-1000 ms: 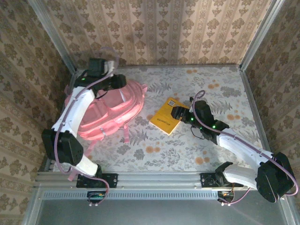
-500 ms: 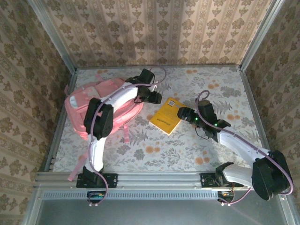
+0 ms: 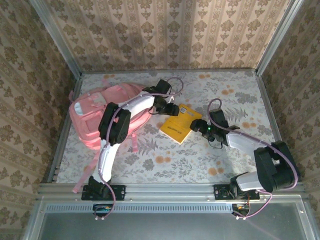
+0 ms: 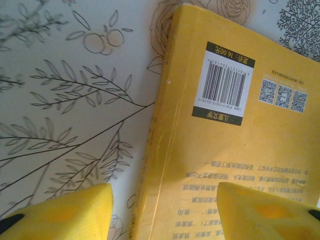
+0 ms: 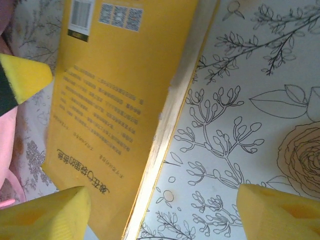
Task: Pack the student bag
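The student bag [image 3: 95, 112], a soft pink backpack, lies on its side at the left of the table; a sliver of it [image 5: 6, 150] shows in the right wrist view. A yellow book [image 3: 177, 127] lies flat, back cover up, to its right. My left gripper [image 3: 172, 110] hangs open over the book's far-left corner. In the left wrist view it [image 4: 162, 215] straddles the spine of the book [image 4: 235, 150]. My right gripper [image 3: 199, 128] is open at the book's right edge, and in its wrist view it [image 5: 162, 215] spans the page edge of the book [image 5: 120, 100].
The floral tablecloth [image 3: 225, 90] covers the table, with metal rails and patterned walls on three sides. Pink bag straps [image 3: 132, 142] trail toward the front. A yellow finger of the left gripper [image 5: 20, 80] shows at the book's far side.
The left arm has swung from the bag's far-left side across to the book's corner. The right gripper has edged closer to the book's right edge.
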`<action>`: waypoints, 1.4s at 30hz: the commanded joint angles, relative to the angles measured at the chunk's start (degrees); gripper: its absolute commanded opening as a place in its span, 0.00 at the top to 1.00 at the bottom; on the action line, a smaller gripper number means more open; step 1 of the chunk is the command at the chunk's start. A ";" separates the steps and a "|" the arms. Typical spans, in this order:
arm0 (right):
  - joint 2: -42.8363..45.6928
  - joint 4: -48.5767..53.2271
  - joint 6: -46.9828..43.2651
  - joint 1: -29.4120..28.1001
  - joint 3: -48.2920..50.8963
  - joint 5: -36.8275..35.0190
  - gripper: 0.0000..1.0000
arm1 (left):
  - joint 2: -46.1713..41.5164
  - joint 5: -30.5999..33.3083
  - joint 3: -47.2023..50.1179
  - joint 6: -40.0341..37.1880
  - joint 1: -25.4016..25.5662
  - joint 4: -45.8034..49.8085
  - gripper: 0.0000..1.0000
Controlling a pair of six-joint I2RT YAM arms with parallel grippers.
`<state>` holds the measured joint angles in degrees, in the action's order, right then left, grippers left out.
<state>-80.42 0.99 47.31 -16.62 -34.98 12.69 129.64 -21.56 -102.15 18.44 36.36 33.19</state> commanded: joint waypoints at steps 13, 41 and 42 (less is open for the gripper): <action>-9.65 -6.06 5.36 1.95 -1.42 5.61 0.36 | -4.28 -12.73 11.77 8.58 2.61 -10.73 0.42; -6.84 -10.96 10.57 1.54 -5.09 12.67 0.62 | -4.73 -14.39 15.67 9.95 5.23 -13.50 0.44; -6.97 -12.27 11.16 1.52 -4.69 12.86 0.63 | -4.75 -14.39 15.67 9.95 5.21 -13.57 0.44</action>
<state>-88.49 -3.42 56.82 -13.82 -37.78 20.93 125.10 -30.46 -88.14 27.49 38.57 17.43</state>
